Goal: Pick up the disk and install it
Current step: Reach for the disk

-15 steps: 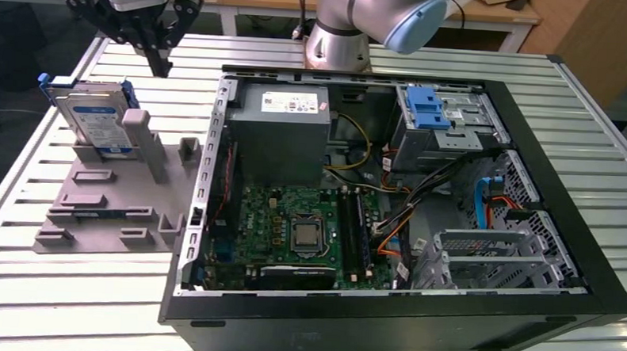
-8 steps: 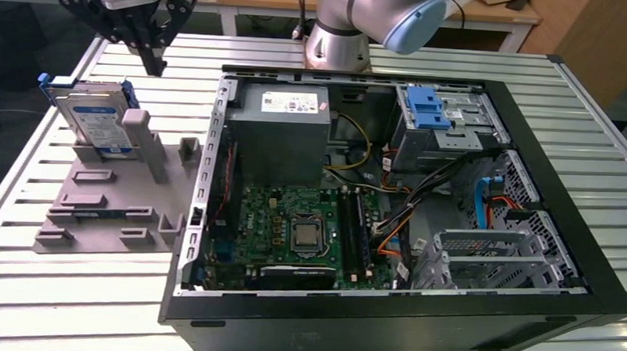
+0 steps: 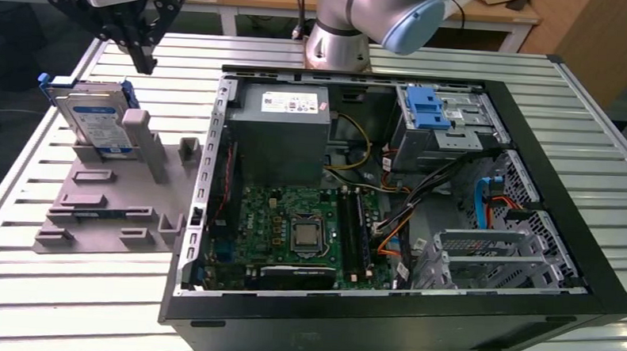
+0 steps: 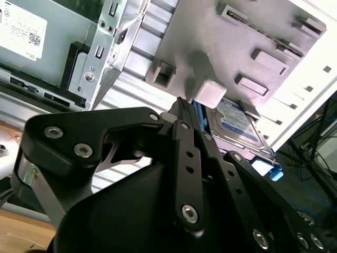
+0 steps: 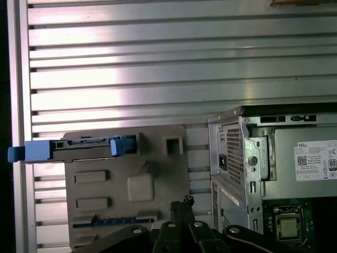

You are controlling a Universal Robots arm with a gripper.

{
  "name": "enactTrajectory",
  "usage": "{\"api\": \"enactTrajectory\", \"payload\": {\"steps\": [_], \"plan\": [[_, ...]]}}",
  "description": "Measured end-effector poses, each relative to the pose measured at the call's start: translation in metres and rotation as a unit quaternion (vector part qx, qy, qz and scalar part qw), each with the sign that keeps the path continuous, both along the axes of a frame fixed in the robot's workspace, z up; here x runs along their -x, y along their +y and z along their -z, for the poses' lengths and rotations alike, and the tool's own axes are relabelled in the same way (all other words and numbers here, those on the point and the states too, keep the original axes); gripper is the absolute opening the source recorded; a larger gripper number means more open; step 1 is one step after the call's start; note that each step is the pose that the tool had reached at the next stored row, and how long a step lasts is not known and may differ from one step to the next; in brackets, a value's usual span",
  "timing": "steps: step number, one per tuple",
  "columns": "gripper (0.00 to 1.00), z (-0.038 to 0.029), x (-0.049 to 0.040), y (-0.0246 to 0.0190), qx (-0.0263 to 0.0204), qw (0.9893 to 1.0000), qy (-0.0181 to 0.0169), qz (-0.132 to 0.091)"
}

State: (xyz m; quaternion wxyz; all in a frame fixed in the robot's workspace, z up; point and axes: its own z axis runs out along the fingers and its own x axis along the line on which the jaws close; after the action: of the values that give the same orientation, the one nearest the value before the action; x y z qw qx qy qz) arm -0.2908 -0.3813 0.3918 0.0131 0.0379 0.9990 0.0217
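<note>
Gripper (image 3: 141,57) hangs near the disk (image 3: 96,118) without touching it, fingers pinched together and empty (the disk stands upright in the grey fixture (image 3: 106,210), beside the open computer case (image 3: 595,259)).

My end effector (image 3: 143,61) is matt black with smooth links and bright metal screw heads (image 4: 189,213). The disk (image 3: 90,109) has a silvery metal face under a glossy white-and-blue paper label (image 4: 239,125), and a smooth blue plastic caddy (image 5: 30,152) frames it. The fixture (image 3: 109,202) is matt grey plastic and looks slightly grainy. The surface (image 3: 65,295) is ribbed pale metal with a brushed sheen that glares under the light. The case (image 3: 391,334) is satin black paint outside and dull bare sheet metal inside. Its power supply (image 3: 284,130) is grey sheet metal with a paper sticker (image 3: 294,103). My arm's joint (image 3: 342,18) is smooth silvery metal with a glossy blue plastic cap (image 3: 413,28).
</note>
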Motion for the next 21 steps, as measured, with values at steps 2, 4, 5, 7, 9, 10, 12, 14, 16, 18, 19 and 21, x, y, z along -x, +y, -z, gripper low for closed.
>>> {"api": "enactTrajectory", "payload": {"steps": [2, 4, 5, 7, 9, 10, 12, 14, 16, 18, 19, 21], "plan": [[0.11, 0.0001, 0.0024, 0.0007, 0.0000, 1.0000, 0.0000, 0.000], [0.11, 0.0002, 0.0041, 0.0013, 0.0000, 1.0000, 0.0000, 0.000], [0.11, 0.0002, 0.0061, 0.0023, 0.0000, 1.0000, 0.0000, 0.000], [0.11, 0.0003, 0.0063, 0.0023, 0.0000, 1.0000, 0.0000, 0.000], [0.11, 0.0003, 0.0064, 0.0023, 0.0000, 1.0000, 0.0000, 0.000], [0.11, 0.0003, 0.0065, 0.0024, 0.0000, 1.0000, 0.0000, 0.000], [0.11, 0.0003, 0.0066, 0.0024, 0.0000, 1.0000, 0.0000, 0.000], [0.11, 0.0004, 0.0066, 0.0024, 0.0000, 1.0000, 0.0000, 0.000], [0.11, 0.0003, 0.0068, 0.0024, 0.0000, 1.0000, 0.0000, 0.000], [0.11, 0.0003, 0.0075, 0.0024, 0.0000, 1.0000, 0.0000, 0.000], [0.11, 0.0004, 0.0080, 0.0024, 0.0000, 1.0000, 0.0000, 0.000], [0.11, 0.0003, 0.0097, 0.0026, 0.0000, 1.0000, 0.0000, 0.000]]}}
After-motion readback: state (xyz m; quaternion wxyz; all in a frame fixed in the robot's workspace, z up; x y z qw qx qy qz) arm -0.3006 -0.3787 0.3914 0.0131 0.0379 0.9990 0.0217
